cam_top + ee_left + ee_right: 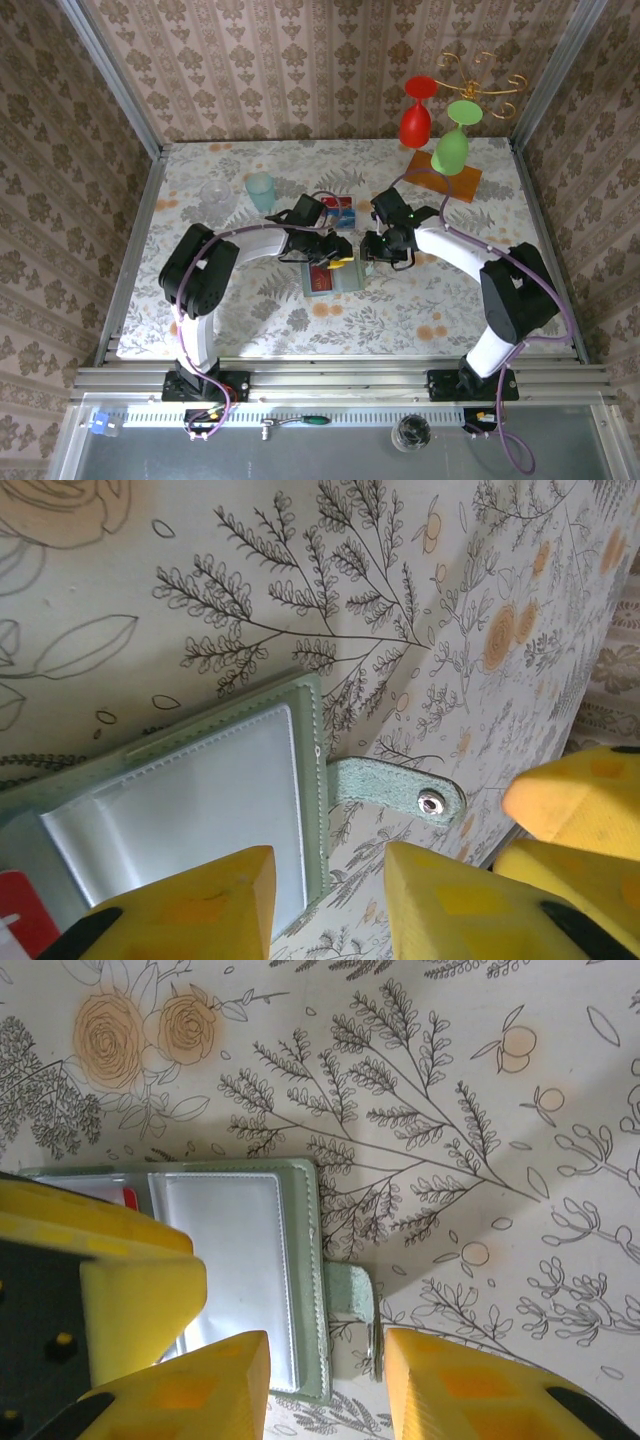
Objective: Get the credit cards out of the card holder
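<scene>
left gripper (328, 870), right gripper (328, 1348) hover over card holder (200, 800)

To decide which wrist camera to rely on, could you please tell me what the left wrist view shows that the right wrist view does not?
Left wrist, not right wrist: the metal snap face-on, and the patterned wall beyond the tablecloth. Both: two orange roses in the tablecloth's print, the card holder lying open, clear sleeve up, a red card peeking out, and yellow fingers of the left gripper and right gripper over it.
</scene>
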{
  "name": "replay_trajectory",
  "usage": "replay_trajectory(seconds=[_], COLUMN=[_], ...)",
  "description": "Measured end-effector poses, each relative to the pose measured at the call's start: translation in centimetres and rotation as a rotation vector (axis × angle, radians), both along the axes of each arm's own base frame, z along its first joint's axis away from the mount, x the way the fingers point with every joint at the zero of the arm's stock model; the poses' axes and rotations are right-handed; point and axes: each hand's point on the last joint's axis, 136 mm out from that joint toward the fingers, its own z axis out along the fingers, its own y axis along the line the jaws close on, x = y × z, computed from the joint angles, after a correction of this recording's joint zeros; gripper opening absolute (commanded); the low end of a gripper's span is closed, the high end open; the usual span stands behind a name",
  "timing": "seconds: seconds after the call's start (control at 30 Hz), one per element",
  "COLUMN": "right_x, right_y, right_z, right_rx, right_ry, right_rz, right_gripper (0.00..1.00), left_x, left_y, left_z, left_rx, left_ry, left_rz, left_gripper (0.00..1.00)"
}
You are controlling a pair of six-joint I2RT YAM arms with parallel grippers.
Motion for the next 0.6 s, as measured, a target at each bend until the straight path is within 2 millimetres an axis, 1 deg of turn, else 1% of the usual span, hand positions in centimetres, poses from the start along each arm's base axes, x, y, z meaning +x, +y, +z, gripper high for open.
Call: replay_trajectory(seconds=[0.07,0.2,0.27,0.43,0.6], right_x=[0.2,0.1,0.0,-0.2,-1.1], right_y=[0.0,-0.2,-0.2,-0.3,-0.8], right_z=[-0.5,-2.0,-2.5,-2.9,-3.9], right_rx=[-0.009,-0.034,-0.041,-0.047,-0.059], right_ry=[0.008,0.038,0.050,0.056,0.083], right_rz=[0.007,0.021,0.024,0.033,0.031], right_gripper=[0.36,0.34,0.30,0.16,0.11], left_x=[0.0,0.1,0.2,0.3,0.1], left_y=[-0.1,-0.2,-0.3,-0.2,0.9], left_z=[0.1,0.2,0.3,0.3,0.4], left_rx=[-0.005,-0.011,-0.014,-0.019,-0.016], left_ry=[0.000,-0.004,-0.008,-0.014,-0.011], left_rz=[0.001,0.003,0.004,0.005,0.022], left_gripper=[0.37,0.37,0.37,0.37,0.37])
